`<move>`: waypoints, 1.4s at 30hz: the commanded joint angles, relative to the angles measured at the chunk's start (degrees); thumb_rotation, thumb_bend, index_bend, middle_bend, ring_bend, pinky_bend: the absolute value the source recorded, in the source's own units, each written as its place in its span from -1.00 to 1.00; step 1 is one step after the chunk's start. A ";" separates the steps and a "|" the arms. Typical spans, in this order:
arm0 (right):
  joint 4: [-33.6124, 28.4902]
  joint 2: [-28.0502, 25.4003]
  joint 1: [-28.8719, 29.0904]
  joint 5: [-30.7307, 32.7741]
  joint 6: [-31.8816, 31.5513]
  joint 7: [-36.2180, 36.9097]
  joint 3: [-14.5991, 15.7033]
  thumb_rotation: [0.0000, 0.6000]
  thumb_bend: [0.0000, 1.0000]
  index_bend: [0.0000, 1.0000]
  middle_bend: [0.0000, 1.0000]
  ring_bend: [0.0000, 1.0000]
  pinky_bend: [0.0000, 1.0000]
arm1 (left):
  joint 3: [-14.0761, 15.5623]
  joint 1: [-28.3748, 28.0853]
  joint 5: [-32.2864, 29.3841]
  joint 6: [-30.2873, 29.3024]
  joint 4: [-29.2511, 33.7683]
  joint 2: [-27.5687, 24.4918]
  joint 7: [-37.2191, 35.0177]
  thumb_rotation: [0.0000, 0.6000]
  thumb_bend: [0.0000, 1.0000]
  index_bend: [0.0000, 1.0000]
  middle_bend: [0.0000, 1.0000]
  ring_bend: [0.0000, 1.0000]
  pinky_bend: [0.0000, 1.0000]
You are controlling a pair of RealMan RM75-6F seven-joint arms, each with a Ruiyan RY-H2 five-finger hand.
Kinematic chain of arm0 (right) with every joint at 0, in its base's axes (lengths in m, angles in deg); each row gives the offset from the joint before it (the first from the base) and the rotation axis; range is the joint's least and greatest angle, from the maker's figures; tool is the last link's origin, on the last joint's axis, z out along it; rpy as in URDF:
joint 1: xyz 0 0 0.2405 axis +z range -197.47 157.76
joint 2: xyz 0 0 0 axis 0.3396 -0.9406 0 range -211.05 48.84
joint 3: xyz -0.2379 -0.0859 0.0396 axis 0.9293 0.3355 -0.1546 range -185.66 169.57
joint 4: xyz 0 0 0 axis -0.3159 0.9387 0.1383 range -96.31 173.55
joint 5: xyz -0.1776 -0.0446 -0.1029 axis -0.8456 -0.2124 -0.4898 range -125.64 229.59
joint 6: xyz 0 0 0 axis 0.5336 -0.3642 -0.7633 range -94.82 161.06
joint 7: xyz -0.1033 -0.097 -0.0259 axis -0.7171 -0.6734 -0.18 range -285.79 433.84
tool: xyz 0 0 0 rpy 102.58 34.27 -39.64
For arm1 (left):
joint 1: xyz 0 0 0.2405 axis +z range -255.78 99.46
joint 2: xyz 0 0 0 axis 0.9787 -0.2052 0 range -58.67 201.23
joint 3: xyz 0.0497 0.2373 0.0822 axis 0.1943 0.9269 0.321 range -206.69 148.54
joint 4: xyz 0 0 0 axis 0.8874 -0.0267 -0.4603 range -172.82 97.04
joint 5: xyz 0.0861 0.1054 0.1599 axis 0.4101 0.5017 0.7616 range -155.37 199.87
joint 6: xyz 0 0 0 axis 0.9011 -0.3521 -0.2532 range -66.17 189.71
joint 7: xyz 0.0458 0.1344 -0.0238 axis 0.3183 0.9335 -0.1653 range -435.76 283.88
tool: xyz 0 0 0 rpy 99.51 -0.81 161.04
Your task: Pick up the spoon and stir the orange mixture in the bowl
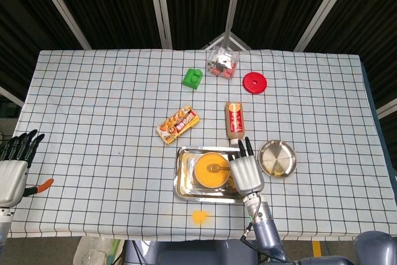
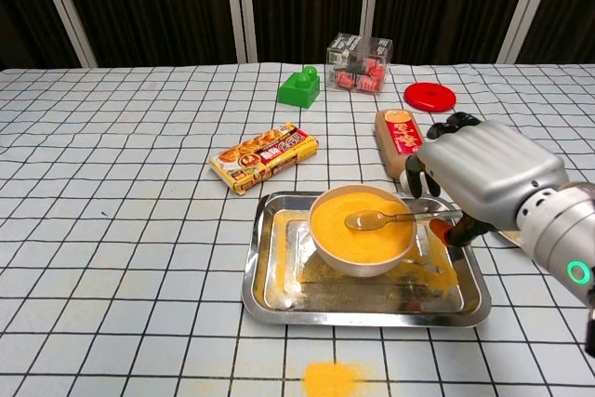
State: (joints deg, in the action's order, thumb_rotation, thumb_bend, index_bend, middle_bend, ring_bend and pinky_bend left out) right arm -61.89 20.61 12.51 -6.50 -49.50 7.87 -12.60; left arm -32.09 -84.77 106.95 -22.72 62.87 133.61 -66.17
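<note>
Your spoon (image 2: 379, 220) lies with its scoop in the orange mixture (image 2: 361, 224), bowl (image 2: 362, 250) centred low on the tray (image 2: 263, 271). Right robot hand (image 2: 483, 178) covers the handle end; whether it grips is unclear. Left robot hand (image 1: 12, 169) sits lower left, holding nothing, fingers apart. A sauce bottle (image 2: 398, 138) and snack packet (image 2: 264, 157) lie just behind on the surface (image 2: 121, 230).

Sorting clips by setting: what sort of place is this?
Probably a robot test bench, not a kitchen: a checked cloth on the table, dark curtains with metal poles behind, and scattered props such as a green block.
</note>
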 commanded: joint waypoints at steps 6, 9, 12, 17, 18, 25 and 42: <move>0.29 0.31 -0.05 0.06 0.23 0.06 -0.11 1.00 -0.09 -0.07 -0.11 -0.77 -1.00 | 0.00 -0.03 -0.07 0.10 -0.02 -0.02 -0.04 1.00 -1.00 -1.00 -1.00 -1.00 -1.00; 0.44 0.36 -0.08 0.13 0.29 0.04 -0.15 1.00 -0.07 -0.07 -0.11 -0.77 -1.00 | 0.01 -0.04 -0.08 0.12 -0.03 -0.04 -0.06 1.00 -1.00 -1.00 -1.00 -1.00 -1.00; 0.48 0.40 -0.09 0.10 0.31 0.06 -0.25 1.00 -0.04 -0.04 -0.11 -0.77 -1.00 | -0.01 -0.04 -0.07 0.10 -0.01 -0.05 -0.08 1.00 -1.00 -1.00 -1.00 -1.00 -1.00; 0.37 0.38 -0.18 -0.03 0.27 0.10 -0.31 1.00 -0.04 -0.02 -0.11 -0.77 -1.00 | 0.01 -0.05 -0.06 0.11 0.01 -0.06 -0.05 1.00 -1.00 -1.00 -1.00 -1.00 -1.00; 0.36 0.36 -0.20 -0.02 0.26 0.07 -0.31 1.00 -0.03 -0.02 -0.11 -0.77 -1.00 | 0.02 -0.05 -0.04 0.11 0.04 -0.06 -0.03 1.00 -1.00 -1.00 -1.00 -1.00 -1.00; 0.47 0.25 -0.40 0.17 0.33 0.02 -0.24 1.00 -0.03 -0.02 -0.11 -0.77 -1.00 | 0.04 -0.02 -0.05 0.09 0.06 -0.07 -0.03 1.00 -1.00 -1.00 -1.00 -1.00 -1.00; 0.77 0.42 -0.64 -0.10 0.45 0.30 -0.24 1.00 0.11 0.09 -0.06 -0.70 -1.00 | 0.04 -0.04 -0.02 0.08 0.10 -0.08 -0.08 1.00 -1.00 -1.00 -1.00 -1.00 -1.00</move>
State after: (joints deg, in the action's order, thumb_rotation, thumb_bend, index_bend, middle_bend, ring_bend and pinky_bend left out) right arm -61.13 21.02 11.87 -6.55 -49.05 8.17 -12.86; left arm -32.05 -84.81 106.93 -22.64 62.97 133.53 -66.25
